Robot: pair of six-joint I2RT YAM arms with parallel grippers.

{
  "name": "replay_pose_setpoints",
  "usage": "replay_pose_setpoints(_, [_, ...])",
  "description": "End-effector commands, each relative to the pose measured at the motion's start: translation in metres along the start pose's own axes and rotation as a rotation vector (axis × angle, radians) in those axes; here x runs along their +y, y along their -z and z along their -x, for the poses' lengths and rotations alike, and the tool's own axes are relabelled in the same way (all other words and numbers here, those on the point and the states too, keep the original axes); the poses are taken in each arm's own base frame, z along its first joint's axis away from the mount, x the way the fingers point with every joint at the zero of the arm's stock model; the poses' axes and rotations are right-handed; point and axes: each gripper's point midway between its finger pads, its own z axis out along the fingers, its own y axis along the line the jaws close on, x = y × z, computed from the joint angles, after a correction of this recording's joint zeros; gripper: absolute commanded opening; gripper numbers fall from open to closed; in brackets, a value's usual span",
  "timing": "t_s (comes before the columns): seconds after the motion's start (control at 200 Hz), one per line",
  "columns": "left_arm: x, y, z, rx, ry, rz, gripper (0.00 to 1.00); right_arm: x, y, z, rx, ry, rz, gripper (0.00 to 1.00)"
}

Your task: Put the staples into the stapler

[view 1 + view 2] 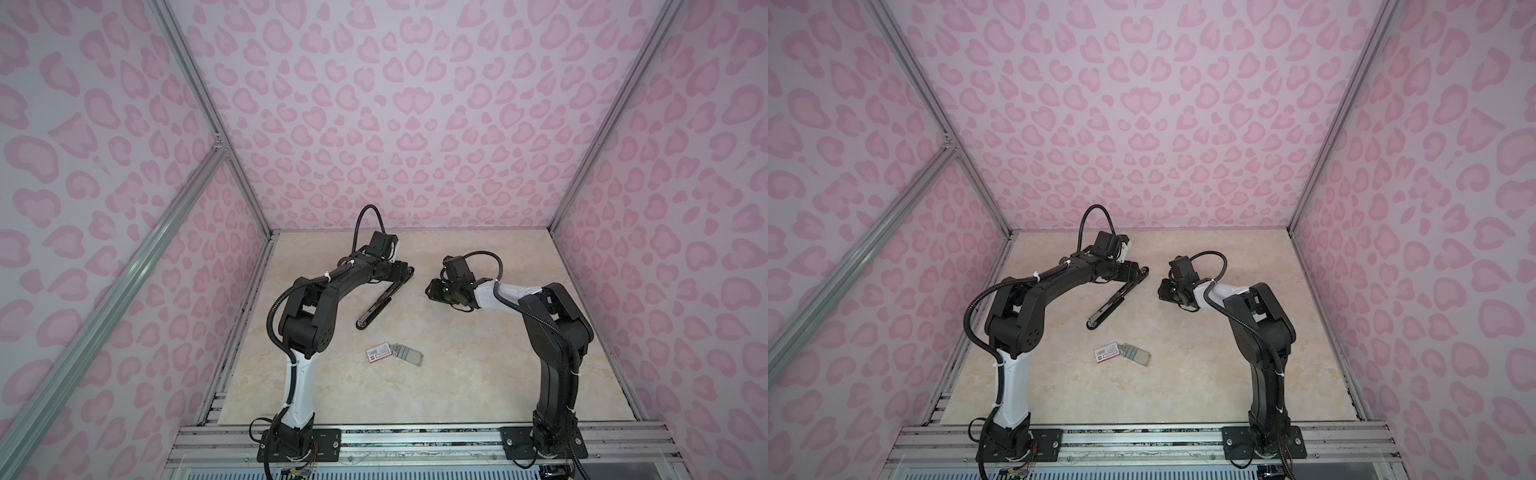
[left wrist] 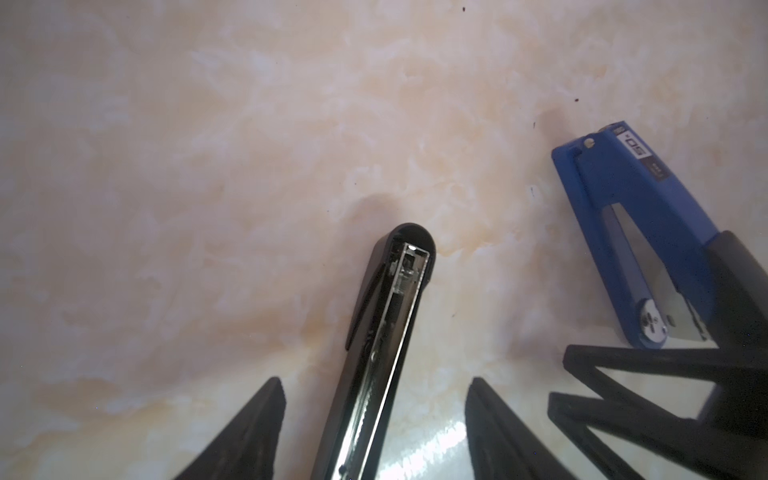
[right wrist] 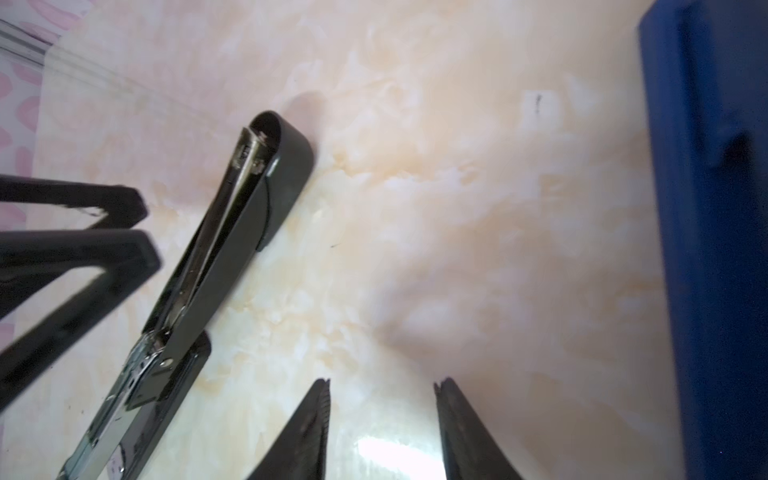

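Silvery-grey staples (image 1: 409, 356), packed in a small block, lie on the marble-look table (image 1: 478, 374) toward the robot's side. They touch or sit just beside a white box sleeve (image 1: 379, 354) with a red label, as seen in both top views. Whether the sleeve holds more cannot be told.

Well apart, toward the back wall, a black stapler (image 1: 384, 297) lies hinged open, its long axis slanting from near-left to far-right. The left gripper (image 2: 374, 380) has its fingers spread on either side of one arm of the stapler, with gaps on both sides in the left wrist view. That arm's metal inside shows no strip of staples.

The right gripper (image 3: 382, 380), also spread and empty, hovers just right of the stapler's far end, beside a blue tool (image 2: 623, 232) whose kind is unclear.

From both hands the block lies back toward the bases, its long side running across the table at a slight slant. The empty right hand looks a little nearer and freer to fetch it, probably by pinching across the block's narrow width.
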Motion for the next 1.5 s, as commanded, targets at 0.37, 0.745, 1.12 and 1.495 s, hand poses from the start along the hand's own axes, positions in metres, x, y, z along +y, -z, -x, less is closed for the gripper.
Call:
replay_pose_setpoints(0.37, [-0.013,-0.028,-0.032,0.114,-0.188,0.064,0.43,0.016,-0.012,0.01,-0.084,-0.116,0.19,0.49])
replay_pose_setpoints(0.745, [-0.031,-0.015,-0.022,0.038,-0.269,0.044,0.22,0.018,-0.006,0.029,-0.208,-0.241,0.332,0.51])
replay_pose_setpoints(1.12, [-0.046,0.0,-0.02,-0.027,-0.314,-0.011,0.18,0.026,-0.01,0.04,-0.237,-0.288,0.44,0.52])
replay_pose_setpoints(1.495, [-0.06,-0.003,-0.03,-0.018,-0.328,-0.071,0.19,0.036,-0.023,0.048,-0.236,-0.356,0.575,0.52])
